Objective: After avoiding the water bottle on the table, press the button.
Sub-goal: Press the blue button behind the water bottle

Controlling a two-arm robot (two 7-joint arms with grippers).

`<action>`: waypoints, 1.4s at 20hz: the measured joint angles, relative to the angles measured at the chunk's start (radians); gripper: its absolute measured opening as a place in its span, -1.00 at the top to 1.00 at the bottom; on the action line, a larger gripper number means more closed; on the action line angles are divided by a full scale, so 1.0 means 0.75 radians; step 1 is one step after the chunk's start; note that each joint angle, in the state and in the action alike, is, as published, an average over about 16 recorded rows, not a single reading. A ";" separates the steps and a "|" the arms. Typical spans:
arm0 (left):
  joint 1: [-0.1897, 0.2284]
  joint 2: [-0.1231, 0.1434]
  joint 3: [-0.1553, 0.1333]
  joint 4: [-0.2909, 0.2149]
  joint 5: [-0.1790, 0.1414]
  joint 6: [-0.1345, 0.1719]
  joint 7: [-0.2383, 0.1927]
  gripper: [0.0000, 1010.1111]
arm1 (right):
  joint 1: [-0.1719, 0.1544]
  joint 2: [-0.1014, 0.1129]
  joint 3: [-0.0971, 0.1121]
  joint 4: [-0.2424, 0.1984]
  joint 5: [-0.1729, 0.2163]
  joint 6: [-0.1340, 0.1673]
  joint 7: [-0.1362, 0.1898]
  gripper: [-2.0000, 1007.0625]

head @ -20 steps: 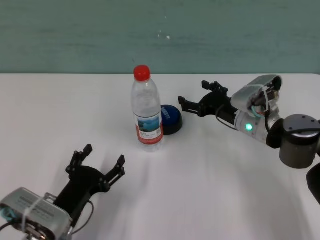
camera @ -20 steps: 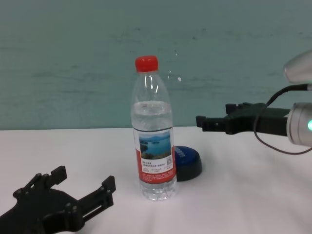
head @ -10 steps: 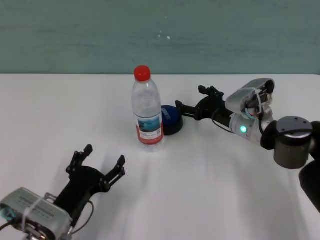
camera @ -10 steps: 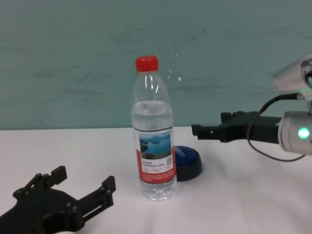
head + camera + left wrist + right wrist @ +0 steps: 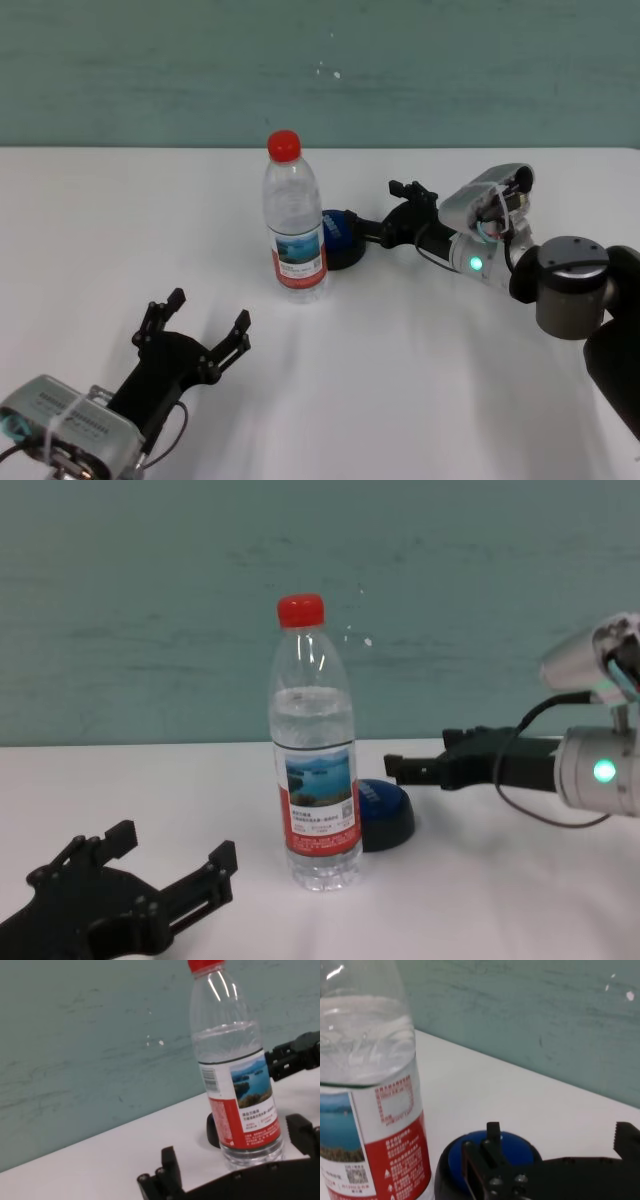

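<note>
The water bottle (image 5: 294, 215), clear with a red cap and a lake label, stands upright on the white table (image 5: 420, 380) near the middle. The blue button (image 5: 342, 238) sits just behind and right of it, touching or nearly touching the bottle's base. My right gripper (image 5: 378, 207) is open, reaching in from the right behind the bottle, with its lower finger at the button's right edge. In the right wrist view the button (image 5: 485, 1146) lies just under the fingers, with the bottle (image 5: 370, 1085) beside it. My left gripper (image 5: 208, 308) is open and empty, low at the front left.
A teal wall runs along the table's far edge. In the chest view the bottle (image 5: 315, 770) stands in front of the button (image 5: 388, 815), and the right gripper (image 5: 415, 755) hovers at the button's right. The left gripper (image 5: 172, 845) hovers near the front edge.
My right gripper has moved left and a little down, from clear of the button to right over its right edge. The bottle, the button and the left arm have not moved.
</note>
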 joint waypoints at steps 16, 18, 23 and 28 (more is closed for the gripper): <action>0.000 0.000 0.000 0.000 0.000 0.000 0.000 -0.98 | 0.021 -0.041 -0.008 0.114 -0.025 -0.022 0.020 -0.99; 0.000 0.000 0.000 0.000 0.000 0.000 0.000 -0.98 | 0.024 -0.044 -0.006 0.120 -0.026 -0.023 0.021 -0.99; 0.000 0.000 0.000 0.000 0.000 0.000 0.000 -0.98 | 0.030 -0.049 -0.002 0.129 -0.030 -0.025 0.021 -0.99; 0.000 0.000 0.000 0.000 0.000 0.000 0.000 -0.98 | 0.043 -0.056 0.000 0.143 -0.035 -0.028 0.021 -0.99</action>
